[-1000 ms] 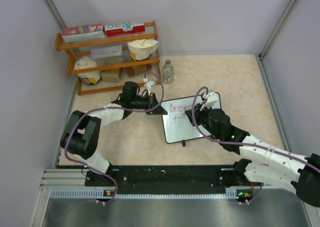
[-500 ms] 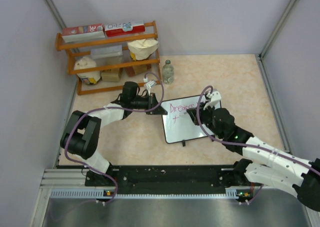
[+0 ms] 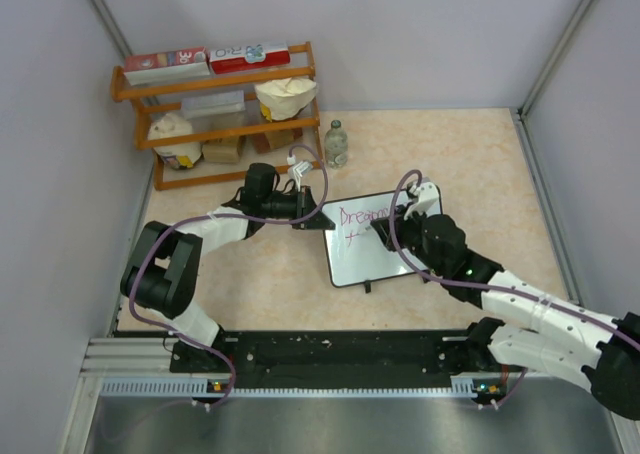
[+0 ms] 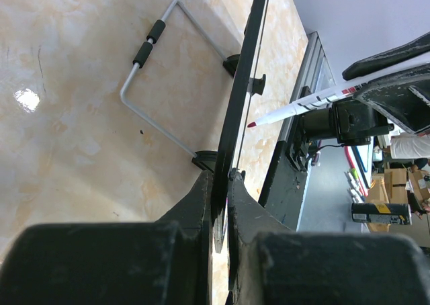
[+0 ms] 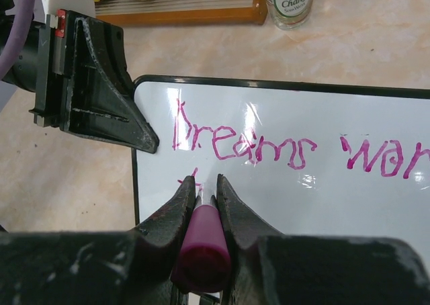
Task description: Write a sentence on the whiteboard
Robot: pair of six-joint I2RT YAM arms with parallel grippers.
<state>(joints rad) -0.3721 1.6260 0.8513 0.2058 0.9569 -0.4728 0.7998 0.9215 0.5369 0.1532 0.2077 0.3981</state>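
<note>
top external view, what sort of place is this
Likely a robotics lab test cell: plain grey partition walls box in a marble-look table, two robot arms are bolted to a metal rail, and a wooden shelf holds staged groceries.

The whiteboard (image 3: 385, 259), glossy white with a thin black frame, is sitting skewed at the centre of the top view. The pink sentence (image 5: 242, 144) is running "Dreams wor" along its upper part, with a second line starting beneath.
</note>
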